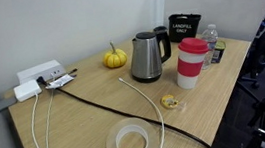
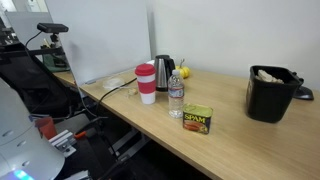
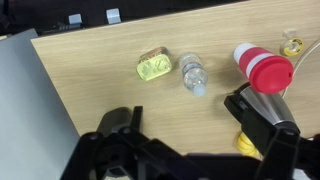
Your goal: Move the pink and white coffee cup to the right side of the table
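The pink and white coffee cup (image 1: 193, 62) stands upright on the light wood table (image 1: 89, 129), right beside a steel kettle (image 1: 147, 56). In an exterior view the cup (image 2: 147, 84) is next to a clear water bottle (image 2: 176, 95). From above, the wrist view shows its red-pink lid (image 3: 264, 70) at the upper right. My gripper (image 3: 195, 150) hangs high over the table, well away from the cup. It is open, with bare wood and the yellow pumpkin showing between its dark fingers (image 3: 117, 125). It is not clearly seen in either exterior view.
A black bin (image 1: 184, 26) stands behind the cup, a small yellow pumpkin (image 1: 116, 58) by the kettle. A tape roll (image 1: 133, 142), a power strip (image 1: 40, 76) and a black cable (image 1: 117, 111) lie on the table. A Spam can (image 2: 197, 120) sits near the bottle.
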You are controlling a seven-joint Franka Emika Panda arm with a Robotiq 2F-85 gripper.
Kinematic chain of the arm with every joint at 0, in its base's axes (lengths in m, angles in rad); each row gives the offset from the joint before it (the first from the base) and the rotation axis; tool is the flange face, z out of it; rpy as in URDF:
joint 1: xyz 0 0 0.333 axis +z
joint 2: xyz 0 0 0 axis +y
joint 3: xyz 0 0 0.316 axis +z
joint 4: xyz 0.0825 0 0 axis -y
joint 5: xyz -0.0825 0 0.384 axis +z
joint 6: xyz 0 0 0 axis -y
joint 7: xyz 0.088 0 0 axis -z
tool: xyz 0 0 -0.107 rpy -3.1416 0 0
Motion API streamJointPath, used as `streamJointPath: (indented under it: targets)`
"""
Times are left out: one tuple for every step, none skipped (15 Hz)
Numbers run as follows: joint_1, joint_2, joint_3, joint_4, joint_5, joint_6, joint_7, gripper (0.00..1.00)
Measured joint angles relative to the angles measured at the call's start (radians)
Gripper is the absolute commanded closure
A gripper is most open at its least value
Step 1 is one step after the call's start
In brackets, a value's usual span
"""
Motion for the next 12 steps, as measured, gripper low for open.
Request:
streamJointPath:
  targets:
    - [0.004,0.000,-0.005,0.000,0.000,-0.001,-0.018,0.00]
    - [0.008,0.000,-0.010,0.001,0.000,-0.005,-0.036,0.00]
    - [0.014,0.000,-0.017,0.002,0.000,-0.012,-0.055,0.00]
    - [0.019,0.000,-0.022,0.003,0.000,-0.013,-0.071,0.00]
    - [0.021,0.000,-0.025,0.003,0.000,-0.013,-0.081,0.00]
    - [0.023,0.000,-0.026,0.003,0.000,-0.013,-0.085,0.00]
    - [0.024,0.000,-0.026,0.003,0.000,-0.013,-0.086,0.00]
    - [0.025,0.000,-0.026,0.003,0.000,-0.013,-0.087,0.00]
    - [0.025,0.000,-0.026,0.003,0.000,-0.013,-0.087,0.00]
    - [0.025,0.000,-0.026,0.003,0.000,-0.013,-0.087,0.00]
    - [0.025,0.000,-0.026,0.003,0.000,-0.013,-0.087,0.00]
    - [0.025,0.000,-0.026,0.003,0.000,-0.013,-0.087,0.00]
